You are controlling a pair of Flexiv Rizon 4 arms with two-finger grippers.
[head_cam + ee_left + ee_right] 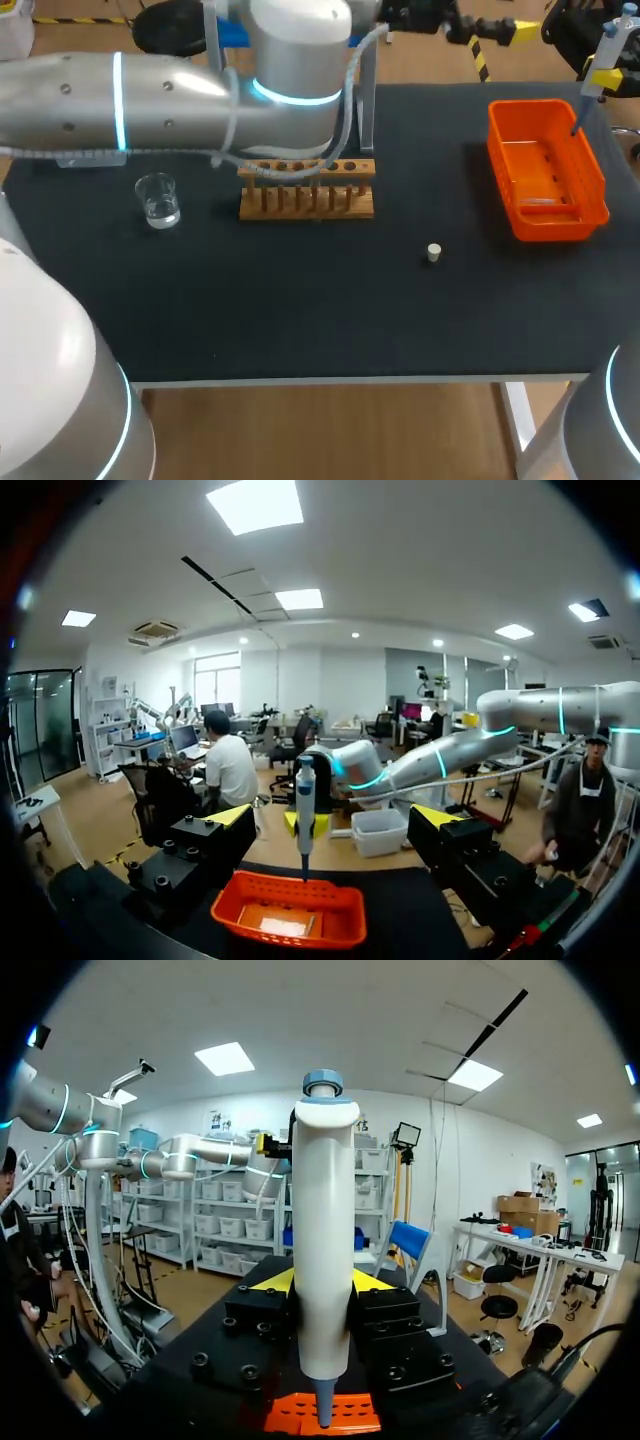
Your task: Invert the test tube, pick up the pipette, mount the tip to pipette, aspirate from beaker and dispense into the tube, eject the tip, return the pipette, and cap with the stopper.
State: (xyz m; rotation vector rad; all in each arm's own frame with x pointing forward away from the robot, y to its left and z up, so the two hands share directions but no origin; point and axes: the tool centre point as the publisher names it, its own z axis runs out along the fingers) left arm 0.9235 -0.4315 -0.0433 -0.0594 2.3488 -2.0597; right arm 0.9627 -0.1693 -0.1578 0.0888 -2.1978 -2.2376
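The right fingers (pixel 262 1318) clasp the pipette (pixel 322 1210) upright, its point above the orange tray (pixel 548 165) on the desk (pixel 300 300). The left fingers (pixel 195 858) stand wide apart, released.

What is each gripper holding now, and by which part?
The right gripper holds the pipette by its lower body; the left gripper holds nothing.
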